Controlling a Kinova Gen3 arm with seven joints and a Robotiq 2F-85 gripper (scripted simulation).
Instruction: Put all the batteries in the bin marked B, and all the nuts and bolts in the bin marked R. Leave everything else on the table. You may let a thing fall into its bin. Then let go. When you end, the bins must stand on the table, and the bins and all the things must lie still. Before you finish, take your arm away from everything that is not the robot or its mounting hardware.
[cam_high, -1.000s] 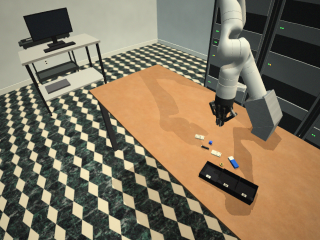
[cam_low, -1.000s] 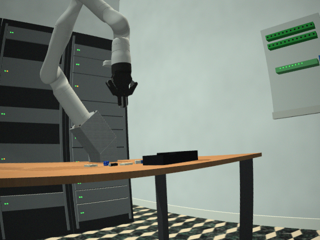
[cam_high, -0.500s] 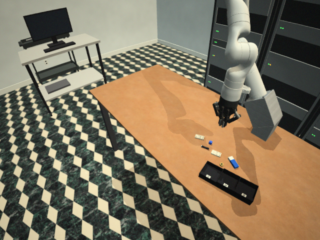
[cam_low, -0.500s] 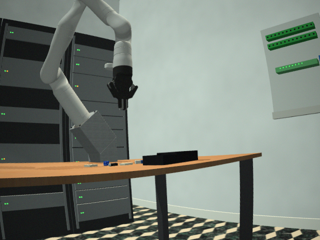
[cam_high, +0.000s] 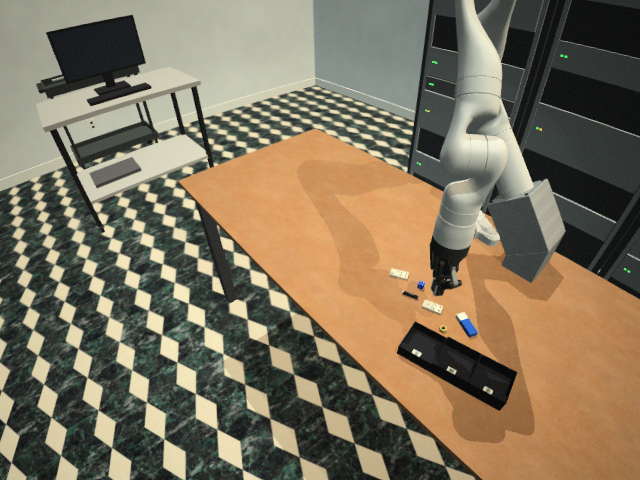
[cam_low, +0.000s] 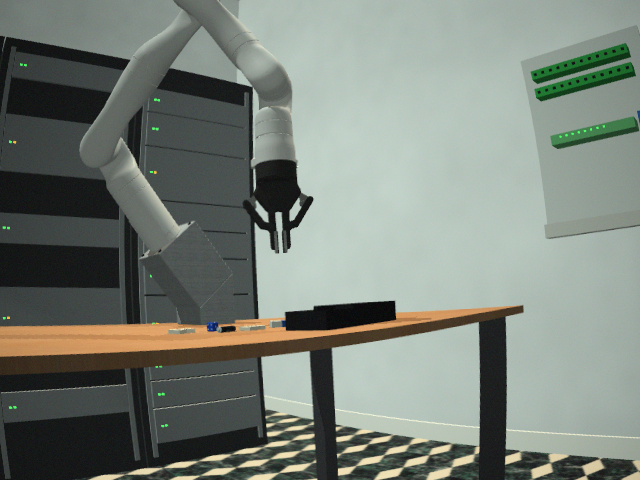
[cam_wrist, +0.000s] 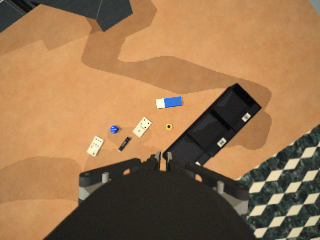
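Observation:
A small black battery (cam_high: 410, 295) lies on the orange table; it also shows in the wrist view (cam_wrist: 124, 144) and in the side view (cam_low: 226, 328). A small brass nut (cam_high: 443, 328) lies close to the black three-part bin (cam_high: 456, 364); the nut shows in the wrist view (cam_wrist: 169, 127) next to the bin (cam_wrist: 215, 129). My gripper (cam_low: 280, 249) hangs well above the table, above the small things. Its fingers are nearly together with nothing between them. The fingertips show in the wrist view (cam_wrist: 163, 158).
Two white dominoes (cam_high: 399, 273) (cam_high: 432, 306), a blue die (cam_high: 421, 284) and a blue and white eraser (cam_high: 466, 323) lie among the small things. The arm's grey base (cam_high: 527, 232) stands behind them. The bin lies near the table's front edge.

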